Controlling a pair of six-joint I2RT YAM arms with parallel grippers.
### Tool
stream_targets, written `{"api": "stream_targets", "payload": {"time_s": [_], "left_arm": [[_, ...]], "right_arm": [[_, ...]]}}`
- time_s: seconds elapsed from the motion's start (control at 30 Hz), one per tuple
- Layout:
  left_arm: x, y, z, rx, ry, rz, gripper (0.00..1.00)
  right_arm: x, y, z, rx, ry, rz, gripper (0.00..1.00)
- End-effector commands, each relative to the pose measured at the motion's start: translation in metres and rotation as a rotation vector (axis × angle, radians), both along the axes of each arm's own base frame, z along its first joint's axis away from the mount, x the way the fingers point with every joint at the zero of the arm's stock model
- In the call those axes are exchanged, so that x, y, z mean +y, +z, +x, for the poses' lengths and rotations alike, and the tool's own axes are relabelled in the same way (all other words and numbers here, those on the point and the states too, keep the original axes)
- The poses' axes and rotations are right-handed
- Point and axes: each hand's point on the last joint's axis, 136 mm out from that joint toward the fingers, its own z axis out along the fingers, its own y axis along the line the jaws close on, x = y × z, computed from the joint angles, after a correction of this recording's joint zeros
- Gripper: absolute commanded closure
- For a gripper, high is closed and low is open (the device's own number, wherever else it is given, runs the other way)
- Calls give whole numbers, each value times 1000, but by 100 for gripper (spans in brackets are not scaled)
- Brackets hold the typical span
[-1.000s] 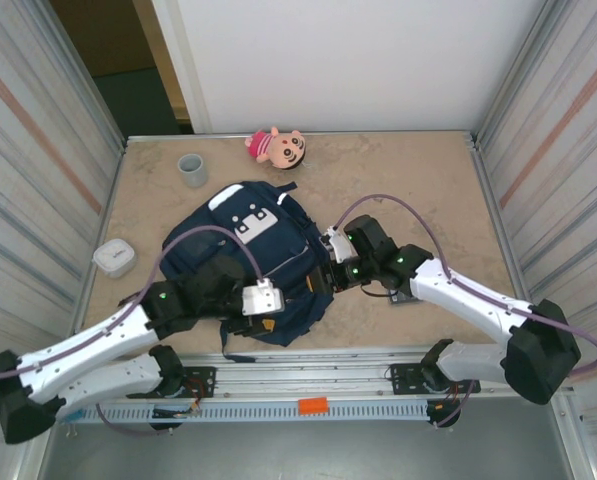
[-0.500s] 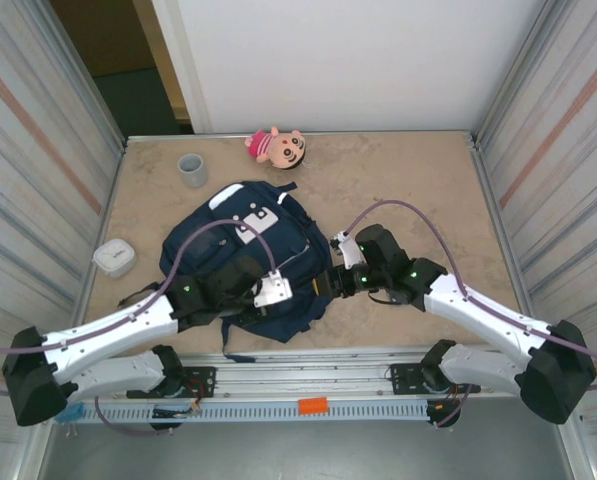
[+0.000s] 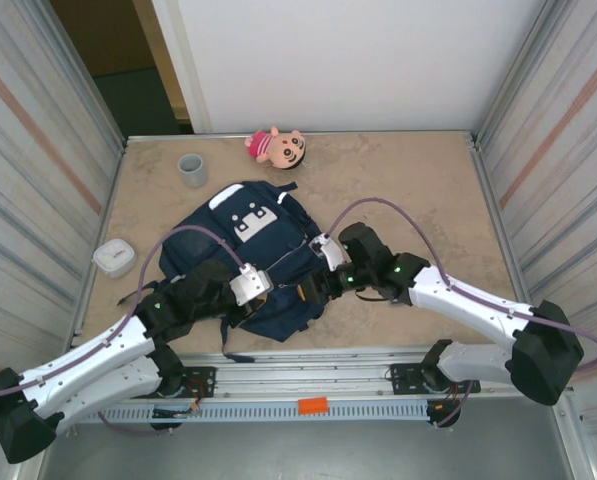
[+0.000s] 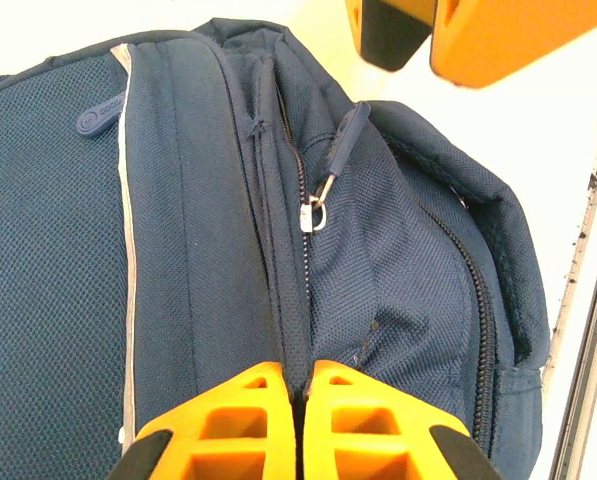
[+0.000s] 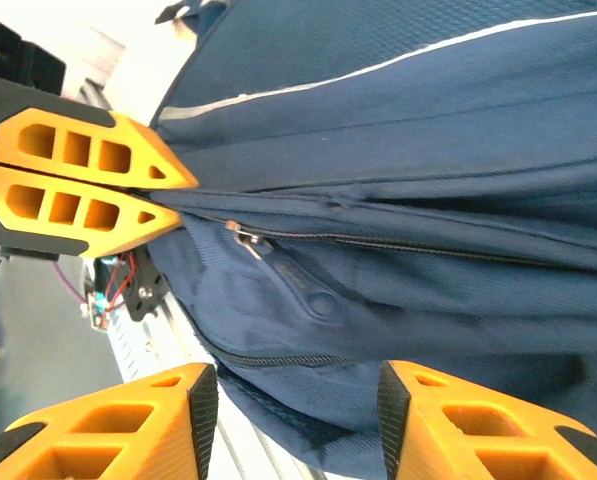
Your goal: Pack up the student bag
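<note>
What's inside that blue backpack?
Nothing of the inside shows. The backpack has its zipper closed, so fabric covers any contents. The left gripper pinches the seam there.

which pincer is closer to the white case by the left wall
Left. The left pincer grips the student bag, right of the white case; the right pincer is farther right, across the bag.

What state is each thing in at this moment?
student bag: lying flat, compartments closed
left pincer: shut, pinching the bag's fabric
right pincer: open, holding nothing
grey cup: upright
plush doll: lying down
white case: lid closed
</note>
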Motion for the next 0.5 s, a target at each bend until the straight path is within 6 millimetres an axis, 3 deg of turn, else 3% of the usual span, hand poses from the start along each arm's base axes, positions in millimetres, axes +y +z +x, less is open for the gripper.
{"api": "stream_targets", "payload": {"time_s": [0.0, 0.47], "left_arm": [[-16, 33, 5, -61, -35, -119, 100], [-16, 36, 5, -66, -43, -129, 100]], "right_arm": [[11, 8, -3, -37, 65, -27, 54], [30, -10, 1, -69, 197, -189, 51]]}}
